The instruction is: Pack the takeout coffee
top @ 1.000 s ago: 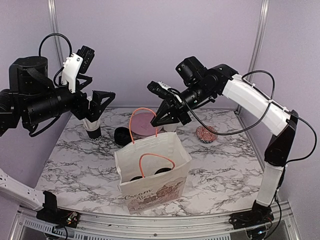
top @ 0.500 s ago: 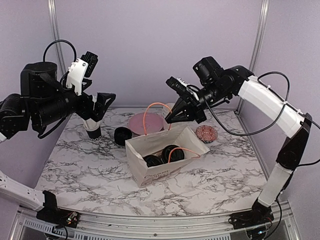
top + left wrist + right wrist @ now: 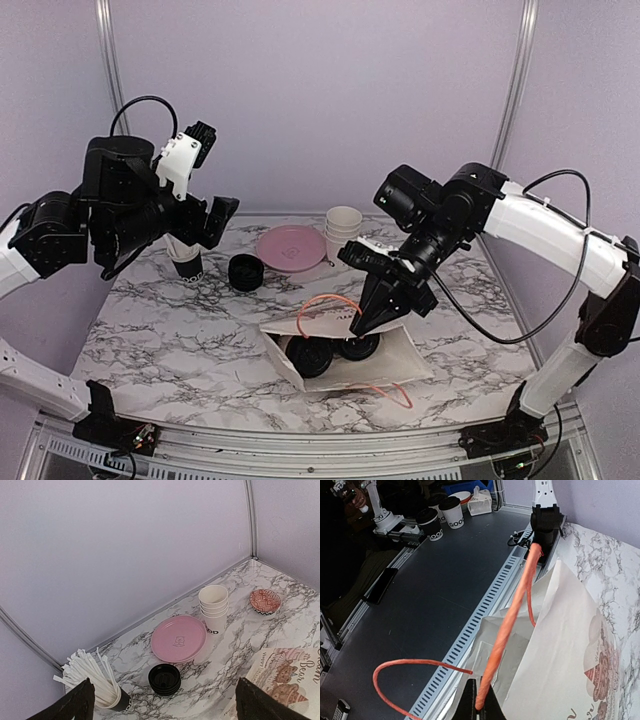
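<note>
Top external view: a white paper bag [image 3: 400, 362] lies on its side on the marble table [image 3: 160, 330], near the front edge, its mouth facing that edge. The takeout coffee cups [image 3: 315, 358] are inside it, just within the mouth. 2 black dome lids show side by side. The white walls and lettering of these cups are hidden by the bag.

The right gripper [image 3: 372, 318] hangs over the bag's upper side. The left gripper [image 3: 212, 218] is raised above the back-left of the table, over a black cup of straws [image 3: 186, 262]. A stack of black lids [image 3: 245, 272], a pink plate [image 3: 290, 247] and stacked lidless cups [image 3: 343, 224] stand along the back.

Left wrist view: the left fingers [image 3: 67, 707] sit at the 2 lower corners of the frame, spread wide with nothing between them. This view alone shows a patterned bowl [image 3: 265, 601], which the right arm covers from above, and the printed bear picture on the bag.

Right wrist view: only here is the right grip plain. The jaws are closed tight on the bag's orange handle [image 3: 507, 625], which runs up taut from the fingertips. The second handle loop [image 3: 415, 666] hangs free beyond the table edge. 3 more lidded cups [image 3: 452, 511] stand off the table.
</note>
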